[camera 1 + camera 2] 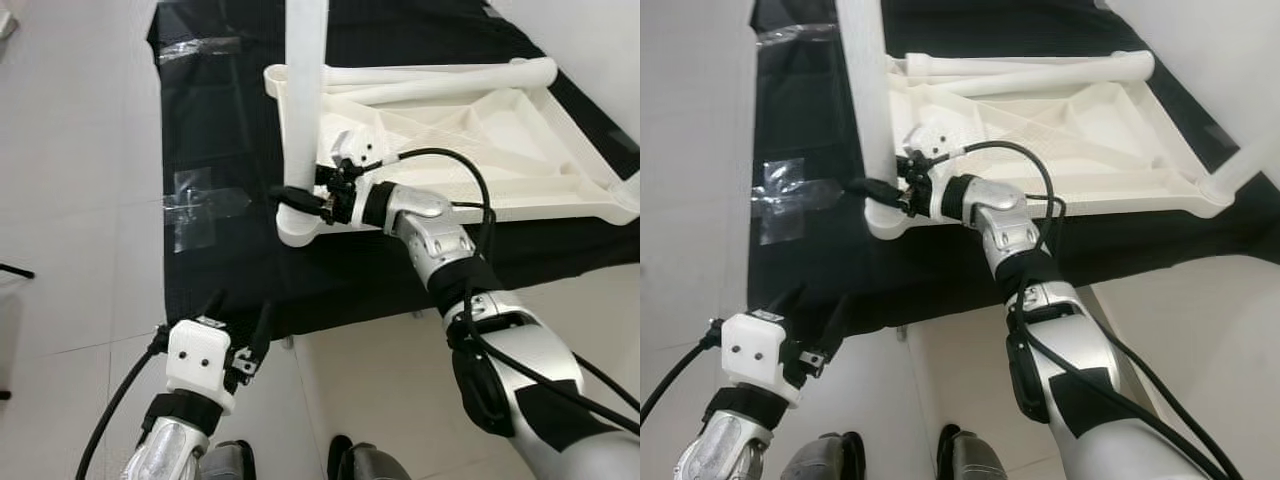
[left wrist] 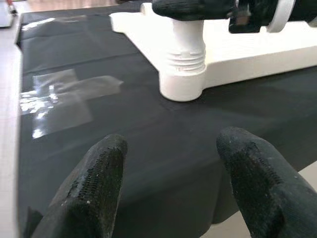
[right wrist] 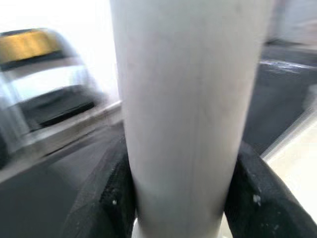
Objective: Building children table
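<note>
Left tool [image 1: 238,335] hovers low at the near edge of the black mat [image 1: 220,130], fingers [image 2: 94,183] spread wide, gripping nothing; taped patches [image 1: 200,205] lie on the mat just beyond. Right tool [image 1: 300,200] is clamped around the upright white leg [image 1: 305,100], both fingers [image 3: 106,196] pressed on its sides (near its base); the leg stands in the corner socket [image 2: 182,84] of the overturned white tabletop [image 1: 500,130], which lies on the mat; two loose legs [image 1: 440,75] rest along its far edge.
</note>
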You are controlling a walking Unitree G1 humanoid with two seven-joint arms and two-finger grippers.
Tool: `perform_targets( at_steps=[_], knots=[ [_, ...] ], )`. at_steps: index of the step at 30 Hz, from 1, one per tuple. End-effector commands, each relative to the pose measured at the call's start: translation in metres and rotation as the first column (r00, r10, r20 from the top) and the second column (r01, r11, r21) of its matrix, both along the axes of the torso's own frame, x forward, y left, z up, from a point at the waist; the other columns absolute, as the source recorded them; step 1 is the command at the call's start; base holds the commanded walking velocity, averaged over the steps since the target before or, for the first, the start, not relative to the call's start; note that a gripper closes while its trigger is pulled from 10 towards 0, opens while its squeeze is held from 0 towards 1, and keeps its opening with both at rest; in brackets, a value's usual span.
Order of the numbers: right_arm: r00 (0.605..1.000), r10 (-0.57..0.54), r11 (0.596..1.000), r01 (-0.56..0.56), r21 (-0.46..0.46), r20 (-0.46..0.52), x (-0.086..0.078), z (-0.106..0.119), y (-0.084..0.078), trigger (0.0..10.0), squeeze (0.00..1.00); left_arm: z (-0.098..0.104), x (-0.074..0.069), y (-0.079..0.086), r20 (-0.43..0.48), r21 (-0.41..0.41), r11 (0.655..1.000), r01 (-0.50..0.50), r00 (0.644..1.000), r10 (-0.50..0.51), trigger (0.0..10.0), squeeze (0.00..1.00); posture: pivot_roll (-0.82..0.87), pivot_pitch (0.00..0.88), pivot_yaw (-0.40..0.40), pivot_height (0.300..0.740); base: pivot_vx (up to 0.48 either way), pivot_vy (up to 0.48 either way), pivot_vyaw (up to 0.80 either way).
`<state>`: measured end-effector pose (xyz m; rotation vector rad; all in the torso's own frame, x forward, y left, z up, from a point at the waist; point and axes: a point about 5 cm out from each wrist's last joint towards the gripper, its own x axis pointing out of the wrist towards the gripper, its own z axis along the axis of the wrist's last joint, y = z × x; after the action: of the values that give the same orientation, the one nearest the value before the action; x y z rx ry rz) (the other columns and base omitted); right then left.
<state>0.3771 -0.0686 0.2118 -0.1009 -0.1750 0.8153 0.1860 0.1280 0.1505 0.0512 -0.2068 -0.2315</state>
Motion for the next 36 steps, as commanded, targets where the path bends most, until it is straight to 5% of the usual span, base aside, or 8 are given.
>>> perform_targets(
  at_steps=[1,13,16,19,25,26,34,36],
  knots=[
    [0.991,-0.091,0.995,0.086,-0.056,-0.102,-0.001,-0.023,-0.006,0.0,0.00,0.001,-0.002,0.000,-0.009,0.000,1.000,0.001,1.000,-0.001,10.0,0.00,0.21,0.268,-0.080,0.740,0.000,0.000,0.00],
    [0.973,-0.202,0.979,0.200,-0.032,-0.112,-0.003,-0.020,0.012,0.0,0.00,-0.002,0.000,0.002,-0.027,-0.026,1.000,-0.005,1.000,0.004,10.0,0.00,0.19,0.256,-0.081,0.740,0.000,0.000,0.00],
    [0.990,-0.120,0.993,0.118,-0.032,-0.073,-0.003,-0.010,0.017,10.0,0.06,-0.002,0.000,0.001,-0.029,-0.028,1.000,-0.006,1.000,0.005,10.0,0.00,0.19,0.257,-0.081,0.740,0.000,0.000,0.00],
    [0.999,0.050,0.999,-0.051,-0.018,-0.020,-0.014,0.003,0.024,10.0,1.00,-0.002,0.000,0.001,-0.031,-0.029,1.000,-0.004,1.000,0.003,10.0,0.00,0.19,0.258,-0.079,0.740,0.000,0.000,0.00],
    [0.947,0.305,0.952,-0.302,-0.042,0.102,-0.023,0.028,0.019,10.0,1.00,-0.003,0.000,-0.001,-0.036,-0.035,0.999,-0.002,0.999,0.000,10.0,0.00,0.19,0.259,-0.083,0.740,0.000,0.000,0.00],
    [0.912,0.391,0.919,-0.382,-0.095,0.126,-0.021,0.039,0.013,10.0,0.00,-0.004,0.001,-0.003,-0.039,-0.040,0.999,0.001,0.999,-0.003,10.0,0.00,0.19,0.259,-0.092,0.740,0.000,0.000,0.00],
    [0.869,0.483,0.873,-0.469,-0.135,0.105,-0.012,0.047,0.017,10.0,0.00,-0.006,0.000,-0.005,-0.043,-0.043,0.999,-0.001,0.999,-0.001,10.0,0.00,0.20,0.257,-0.098,0.740,0.000,0.000,0.00],
    [0.841,0.534,0.843,-0.523,-0.124,0.086,-0.011,0.050,0.023,1.8,0.00,-0.007,-0.001,-0.005,-0.046,-0.042,0.999,-0.001,0.999,-0.001,10.0,0.00,0.22,0.247,-0.099,0.740,0.000,0.000,0.00]
  ],
)
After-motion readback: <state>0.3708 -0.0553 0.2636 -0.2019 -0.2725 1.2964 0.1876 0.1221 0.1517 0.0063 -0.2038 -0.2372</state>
